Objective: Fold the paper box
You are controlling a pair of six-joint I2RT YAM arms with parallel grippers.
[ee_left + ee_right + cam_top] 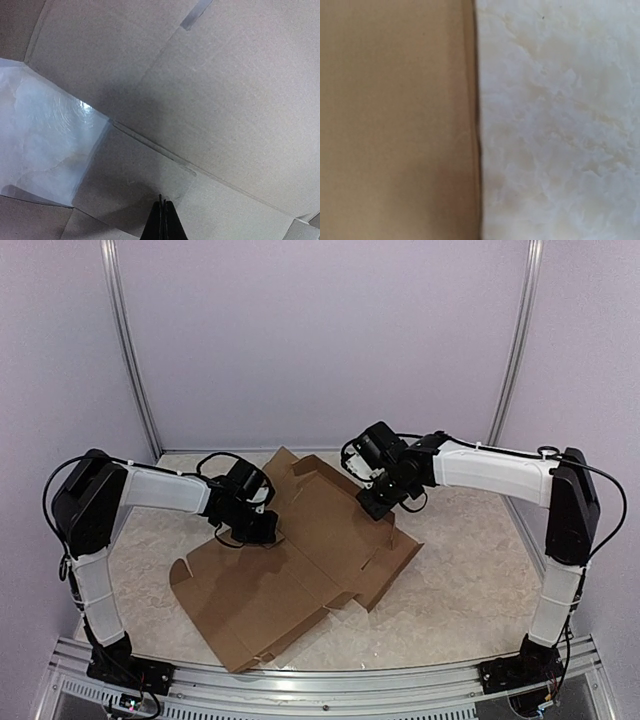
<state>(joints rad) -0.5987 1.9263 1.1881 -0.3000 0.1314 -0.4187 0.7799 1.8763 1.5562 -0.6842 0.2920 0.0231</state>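
Observation:
The paper box is a brown die-cut cardboard sheet in the middle of the table, with its far half raised. My left gripper rests its tips on the sheet's left part. In the left wrist view its black fingers are shut together over a creased panel, with nothing between them. My right gripper is raised above the table at the sheet's far right edge, shut. Its fingers are out of the right wrist view, which shows only a cardboard edge beside the tabletop.
The marbled white tabletop extends to the right of the sheet and in front of it. An aluminium rail runs along the near edge between the arm bases. Pale lavender walls with metal posts close the back.

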